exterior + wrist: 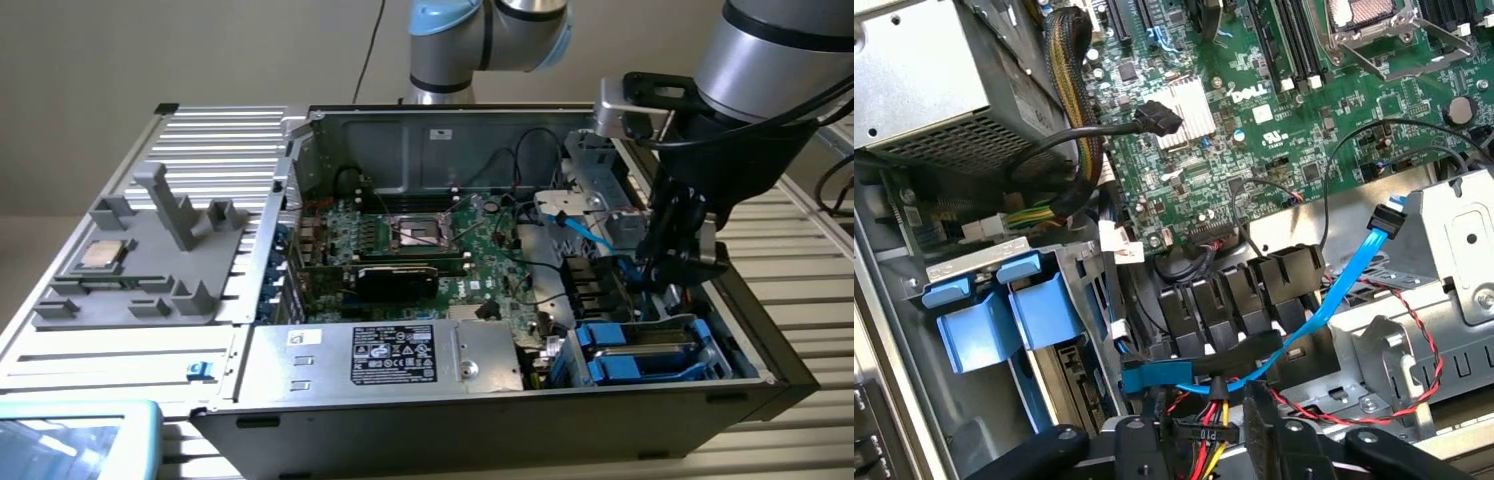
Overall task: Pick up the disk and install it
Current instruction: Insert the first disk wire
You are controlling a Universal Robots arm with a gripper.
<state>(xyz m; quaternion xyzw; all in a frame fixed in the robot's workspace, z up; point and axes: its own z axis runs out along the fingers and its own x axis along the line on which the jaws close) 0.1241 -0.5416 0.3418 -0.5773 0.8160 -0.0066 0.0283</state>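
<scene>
— Where do we find the arm?
— Bent steeply down into the open case, its gripper low at the exterior view's right.
— Jaws?
— Partly open; whether they are moving, we cannot tell.
— The disk?
— In the corner bay, blue rails showing, near the gripper.

Case: one
Motherboard: one
Power supply: one
Blue brackets: two
Blue cable: one
Processor chip: one

Silver tubular arm with pale-blue joint caps.
</scene>
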